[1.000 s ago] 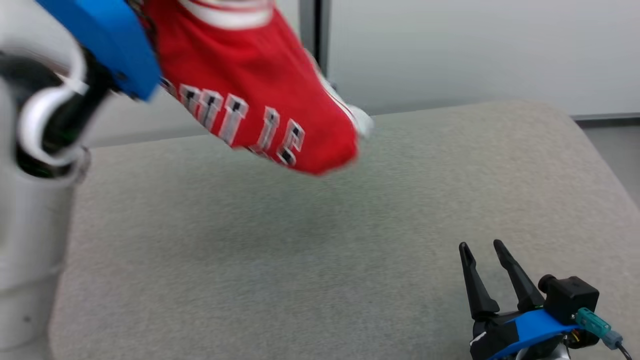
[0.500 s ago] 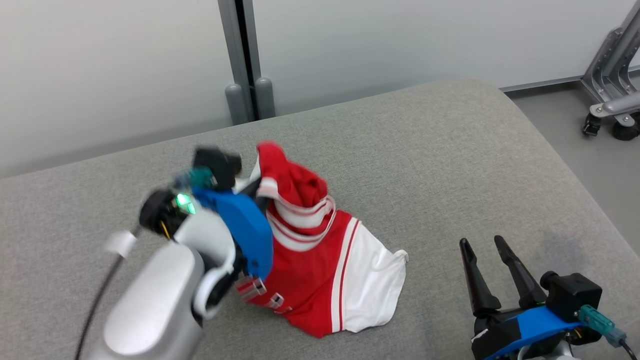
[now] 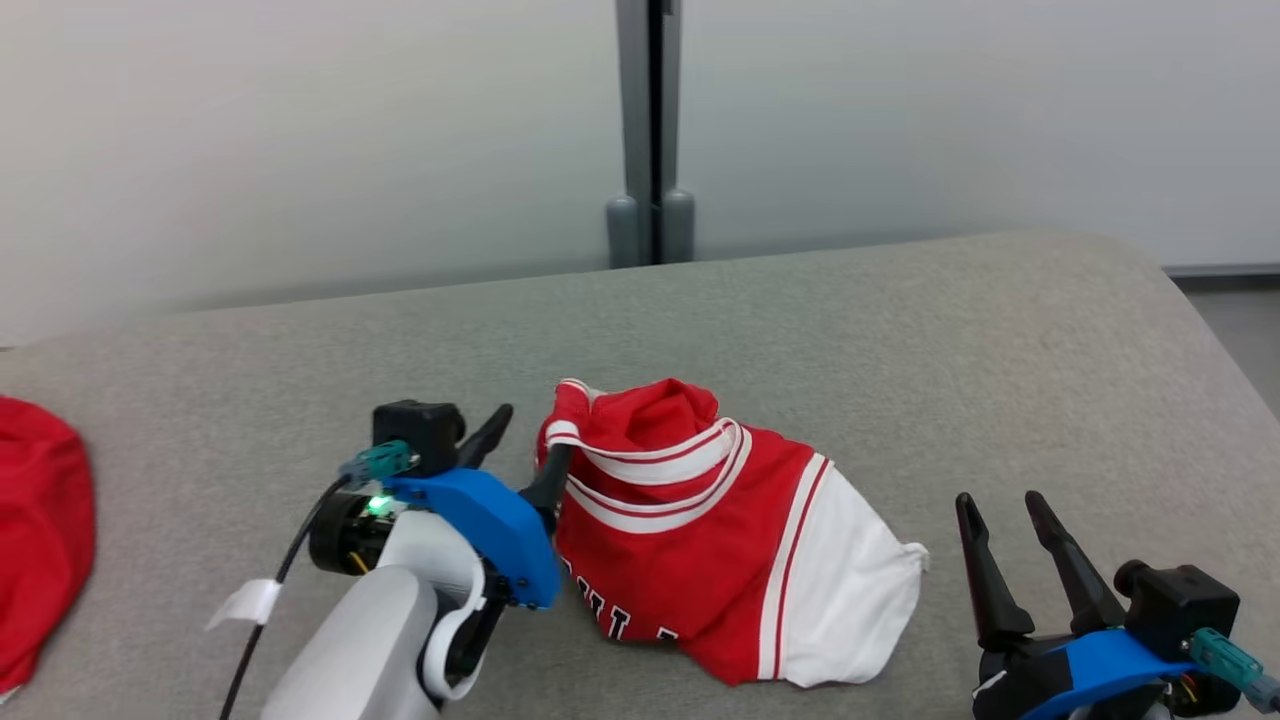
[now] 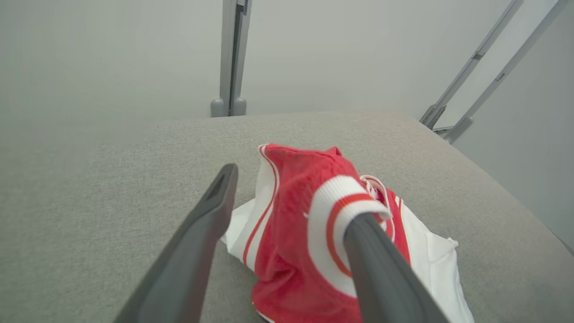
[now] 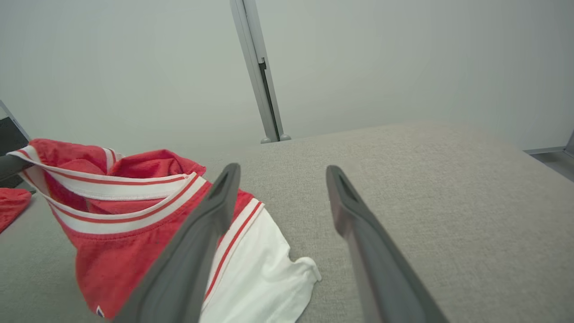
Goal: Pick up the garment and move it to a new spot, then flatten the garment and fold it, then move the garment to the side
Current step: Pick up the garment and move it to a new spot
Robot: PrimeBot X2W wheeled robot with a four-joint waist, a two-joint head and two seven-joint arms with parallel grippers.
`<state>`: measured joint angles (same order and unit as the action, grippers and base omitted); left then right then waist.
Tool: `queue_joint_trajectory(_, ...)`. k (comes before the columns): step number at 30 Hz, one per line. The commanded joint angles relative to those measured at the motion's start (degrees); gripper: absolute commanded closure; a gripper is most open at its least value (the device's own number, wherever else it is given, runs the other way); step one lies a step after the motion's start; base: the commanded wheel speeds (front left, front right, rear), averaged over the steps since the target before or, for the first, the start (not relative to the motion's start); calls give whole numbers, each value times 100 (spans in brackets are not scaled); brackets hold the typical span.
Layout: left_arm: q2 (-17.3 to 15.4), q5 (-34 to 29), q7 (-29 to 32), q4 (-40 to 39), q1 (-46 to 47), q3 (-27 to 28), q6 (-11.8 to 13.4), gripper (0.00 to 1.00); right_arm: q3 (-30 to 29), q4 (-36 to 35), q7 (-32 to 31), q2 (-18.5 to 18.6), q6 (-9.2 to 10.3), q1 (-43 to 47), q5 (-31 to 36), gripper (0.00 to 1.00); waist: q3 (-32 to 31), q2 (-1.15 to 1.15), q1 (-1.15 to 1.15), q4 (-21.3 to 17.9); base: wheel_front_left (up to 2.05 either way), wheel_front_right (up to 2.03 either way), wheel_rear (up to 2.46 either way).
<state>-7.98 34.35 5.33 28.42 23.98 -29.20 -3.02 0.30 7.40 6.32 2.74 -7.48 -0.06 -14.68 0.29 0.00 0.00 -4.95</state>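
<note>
garment now down — left gripper open, prob. touching collar.

Bright, even, diffuse light — shadows faint and soft. Head view sharp; wrist views bowed at edges, nearest foreground blurred.

Lettering on the garment is partly hidden.

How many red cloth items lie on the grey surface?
2. A red-and-white jersey lies crumpled mid-surface by the left end effector; another red cloth sits far left, partly cut off. More may be hidden.
</note>
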Motion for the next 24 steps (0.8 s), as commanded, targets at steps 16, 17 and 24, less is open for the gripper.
queue_joint_trajectory(16,-973,153,-45,-1674,-1675,404,577,0,-148,10,-12,27,-3,226,-103,0,-184,0,0,603,0,0,0)
queue_joint_trajectory(17,-983,158,-30,-1755,-1789,401,615,0,-146,19,-7,27,-3,224,-106,0,-183,0,0,616,0,0,0)
queue_joint_trajectory(24,-986,46,349,-2081,-2301,10,764,0,-148,56,2,27,-3,179,-125,0,-151,0,0,683,0,0,0)
